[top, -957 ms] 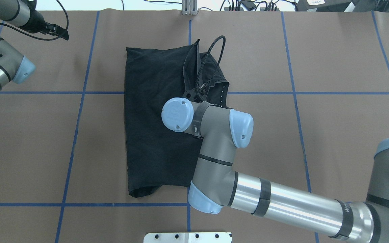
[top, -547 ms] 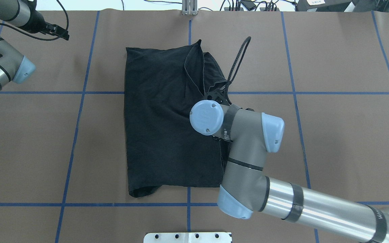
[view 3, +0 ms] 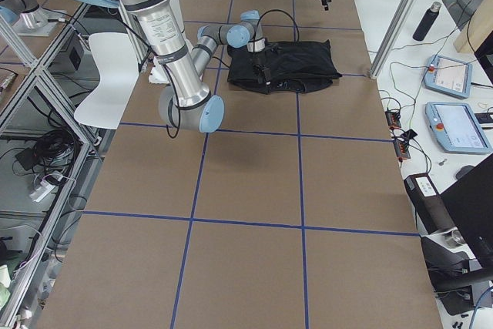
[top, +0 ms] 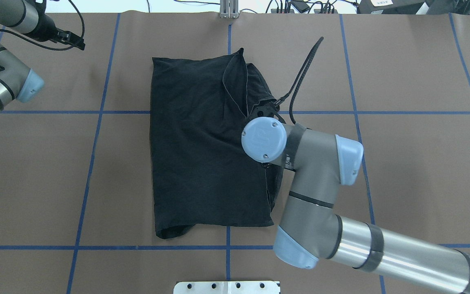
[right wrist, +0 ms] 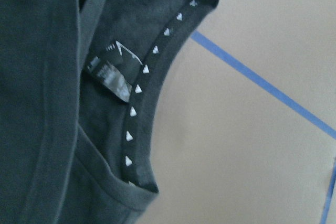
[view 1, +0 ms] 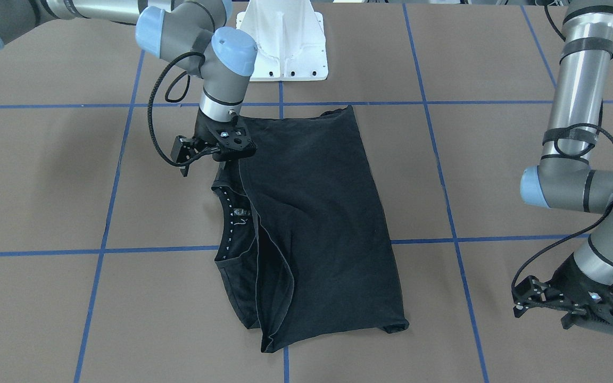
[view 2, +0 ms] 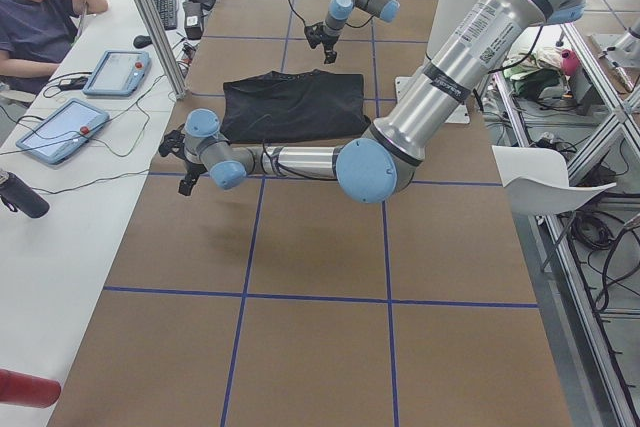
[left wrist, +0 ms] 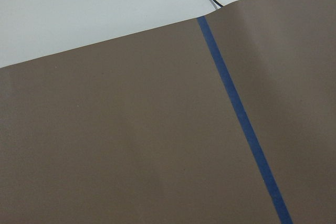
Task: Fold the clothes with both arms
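The black T-shirt (top: pixel 194 143) lies folded into a long rectangle on the brown table, also seen in the front-facing view (view 1: pixel 317 213). Its collar (view 1: pixel 229 213) with small white marks and a label shows along one long edge, and fills the right wrist view (right wrist: pixel 152 77). My right gripper (view 1: pixel 222 154) hangs just over that edge near the collar. Its fingers are wide open. My left gripper (view 1: pixel 578 314) hovers far off the shirt over bare table (top: pixel 74 41); it is open too.
The white pedestal base (view 1: pixel 285 42) stands at the robot's side of the table. Blue tape lines (top: pixel 96 112) cross the brown cover. A person sits at a side desk with tablets (view 2: pixel 60 127). The left wrist view shows the cover's edge (left wrist: pixel 105 45).
My right arm has swung from over the shirt's middle out to its collar-side edge. The folded shirt lies uncovered and still. The left arm has stayed where it was.
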